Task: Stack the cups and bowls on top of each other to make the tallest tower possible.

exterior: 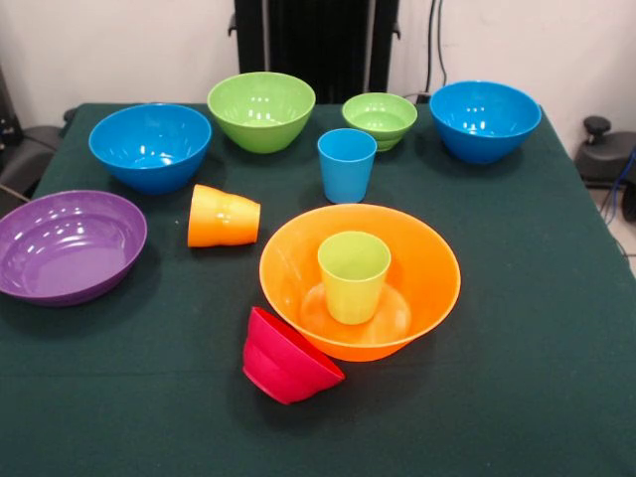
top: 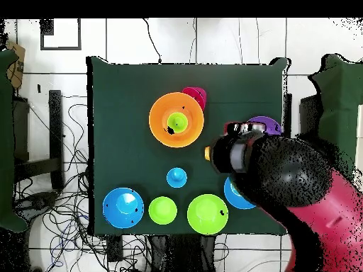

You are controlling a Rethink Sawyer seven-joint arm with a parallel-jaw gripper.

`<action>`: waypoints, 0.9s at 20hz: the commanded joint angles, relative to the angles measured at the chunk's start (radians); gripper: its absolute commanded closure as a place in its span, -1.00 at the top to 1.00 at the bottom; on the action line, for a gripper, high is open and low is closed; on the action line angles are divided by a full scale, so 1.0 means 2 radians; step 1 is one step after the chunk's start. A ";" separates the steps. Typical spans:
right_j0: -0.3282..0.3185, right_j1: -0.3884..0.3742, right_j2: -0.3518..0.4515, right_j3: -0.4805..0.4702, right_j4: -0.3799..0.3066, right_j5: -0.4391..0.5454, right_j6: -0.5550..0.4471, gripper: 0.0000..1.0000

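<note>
The big orange bowl (exterior: 427, 268) stands upright at the table's middle with the lime green cup (exterior: 354, 273) upright inside it. The small red bowl (exterior: 288, 360) is tipped on its side against the orange bowl's near rim. The orange cup (exterior: 223, 216) lies on its side to the left. The blue cup (exterior: 347, 164) stands upright behind. The front view shows no arm. In the overhead view the arm's end with the gripper (top: 239, 145) hangs over the table's right edge and covers most of the purple bowl (top: 266, 124) and the orange cup (top: 207, 152).
Across the back stand a blue bowl (exterior: 150, 146), the large green bowl (exterior: 261, 110), the small green bowl (exterior: 380, 119) and a second blue bowl (exterior: 485, 119). The wide purple bowl (exterior: 68, 245) sits at the left edge. The red arm (top: 312, 205) crosses the overhead view's lower right.
</note>
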 commanded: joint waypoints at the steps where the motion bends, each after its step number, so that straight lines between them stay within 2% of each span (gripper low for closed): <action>1: -0.023 -0.025 0.062 0.106 -0.073 0.002 -0.208 1.00; 4: -0.040 -0.033 0.075 0.127 -0.085 -0.012 -0.235 1.00; 10: -0.055 -0.051 0.090 0.129 -0.107 0.006 -0.259 1.00; 13: -0.047 -0.060 0.090 0.137 -0.105 0.009 -0.242 1.00; 18: -0.022 -0.072 0.072 0.134 -0.123 0.032 -0.196 1.00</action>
